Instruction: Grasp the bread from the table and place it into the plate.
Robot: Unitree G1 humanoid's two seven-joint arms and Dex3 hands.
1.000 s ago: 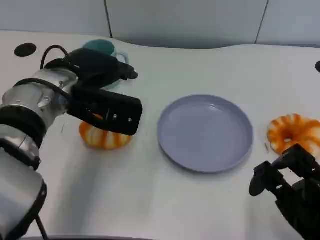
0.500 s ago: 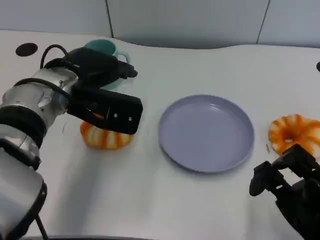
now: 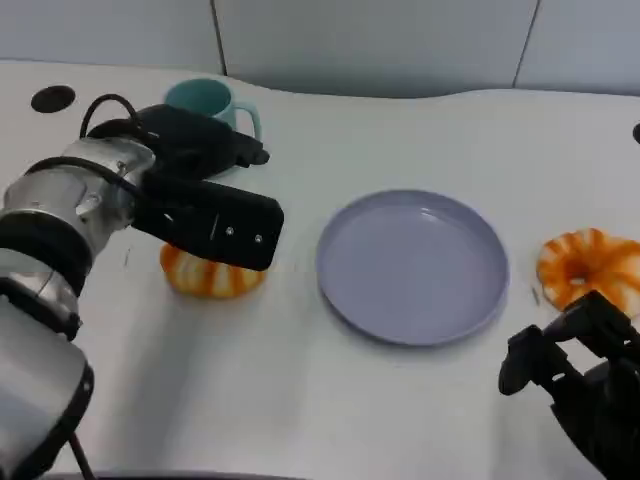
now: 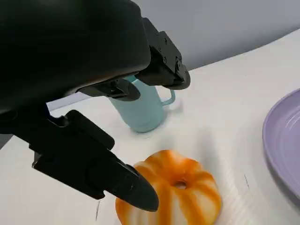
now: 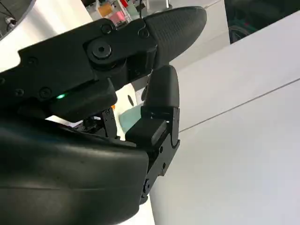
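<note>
Bread waited on desk, plate unfilled

Hands came nearest in the head view. At five o'clock the right hand (image 3: 575,375) sat low over the desk (image 3: 300,400), its fingers curled inward on nothing. At nine o'clock the left hand (image 3: 200,195) reached out from its silver forearm (image 3: 60,215) and hung directly above one piece of bread (image 3: 210,275), an orange-and-white ring-shaped bun. In the left wrist view the fingers (image 4: 126,185) stood apart, one fingertip just beside the bun's edge and the others raised well above it; no closing grip showed, though whether that one fingertip touched the crust could not be told.

Further out, the lavender plate (image 3: 412,265) lay near the middle of the desk, at about three o'clock from the left bun, holding nothing. A second bun (image 3: 590,268) lay at three o'clock, just past the plate's rim and just beyond the right hand.

Farthest, at eleven o'clock, a teal mug (image 3: 205,100) stood upright behind the left hand.

By these pictures the task looked barely begun: the approach to the left bun seemed made, while the grasp, the lift, the carry toward the plate and the release all remained to do.
</note>
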